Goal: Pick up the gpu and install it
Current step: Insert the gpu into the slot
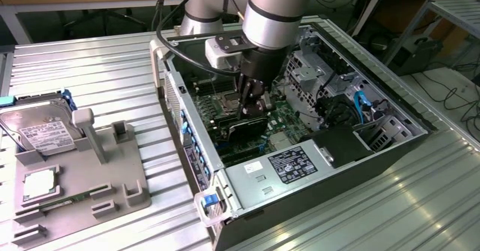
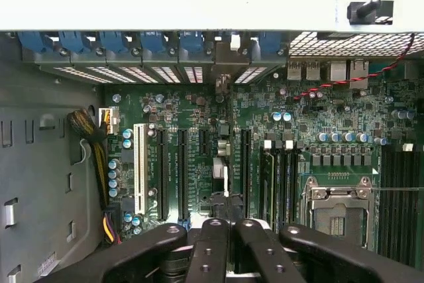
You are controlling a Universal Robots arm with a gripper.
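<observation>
Keep the claw clamped shut on the gpu, hold the card upright over the motherboard, and align its edge squarely with the slot.

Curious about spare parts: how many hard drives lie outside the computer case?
1. The hard drive rests on the grey holder at the exterior view's left. More may be hidden inside the computer case.
</observation>
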